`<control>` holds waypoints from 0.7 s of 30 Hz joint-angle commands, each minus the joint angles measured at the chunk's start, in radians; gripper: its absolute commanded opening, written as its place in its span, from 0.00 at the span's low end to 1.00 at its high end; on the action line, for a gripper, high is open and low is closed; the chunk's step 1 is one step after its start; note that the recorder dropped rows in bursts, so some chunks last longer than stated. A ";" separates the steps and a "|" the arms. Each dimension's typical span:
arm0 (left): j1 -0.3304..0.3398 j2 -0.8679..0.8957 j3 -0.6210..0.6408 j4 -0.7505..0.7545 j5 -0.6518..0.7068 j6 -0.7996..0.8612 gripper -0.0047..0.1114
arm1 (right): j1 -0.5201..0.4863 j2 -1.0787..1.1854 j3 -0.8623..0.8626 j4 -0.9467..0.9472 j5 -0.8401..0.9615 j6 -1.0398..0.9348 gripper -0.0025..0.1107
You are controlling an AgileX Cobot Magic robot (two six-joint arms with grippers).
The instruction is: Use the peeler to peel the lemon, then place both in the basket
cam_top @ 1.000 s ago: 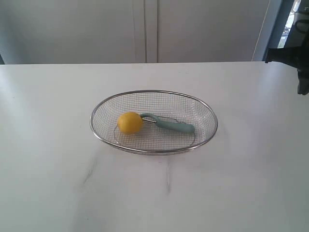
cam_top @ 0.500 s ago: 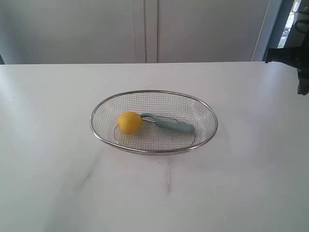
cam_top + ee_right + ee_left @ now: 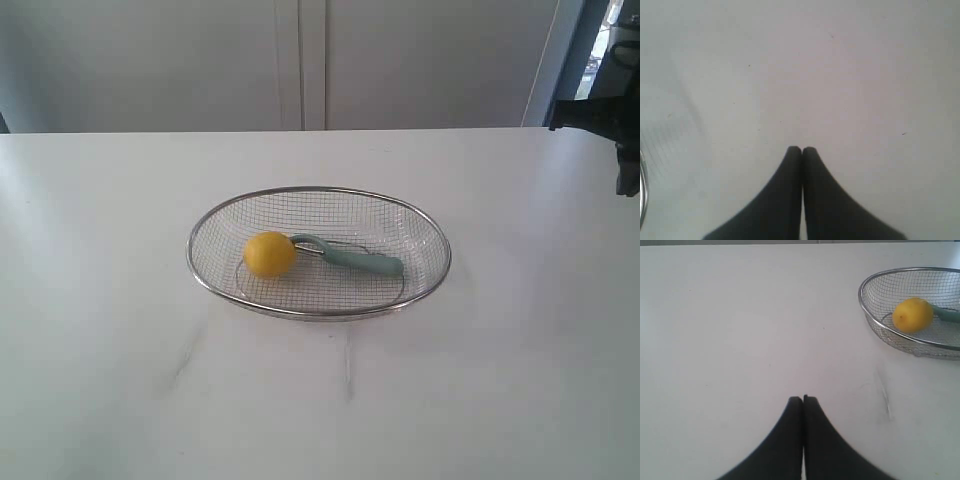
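Note:
The silver wire-mesh basket point(image 3: 430, 283) stands mid-table, and its rim point(image 3: 867, 315) shows in the left wrist view too. Inside it lies the yellow lemon point(image 3: 269, 254) point(image 3: 912, 315). The teal-handled peeler point(image 3: 362, 262) point(image 3: 949, 315) rests beside the lemon, blade head touching it. My left gripper point(image 3: 803, 399) is shut and empty over bare table, well away from the basket. My right gripper point(image 3: 801, 149) is likewise shut with nothing held, over bare table; a sliver of the basket's rim point(image 3: 644, 200) shows at that view's edge.
The white table point(image 3: 120, 350) spreads wide around the basket. A dark part of the right arm point(image 3: 618, 130) hangs at the far right edge of the exterior view. Pale cabinet doors point(image 3: 300, 60) stand behind the table.

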 commanded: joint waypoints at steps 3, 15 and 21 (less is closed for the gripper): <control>0.003 -0.128 0.101 -0.001 -0.002 0.000 0.04 | -0.006 -0.007 -0.005 -0.005 -0.005 -0.001 0.02; 0.036 -0.260 0.154 0.014 0.081 0.000 0.04 | -0.006 -0.007 -0.005 -0.005 -0.031 -0.001 0.02; 0.054 -0.260 0.154 0.014 0.081 0.000 0.04 | -0.006 -0.007 -0.005 -0.005 -0.052 -0.001 0.02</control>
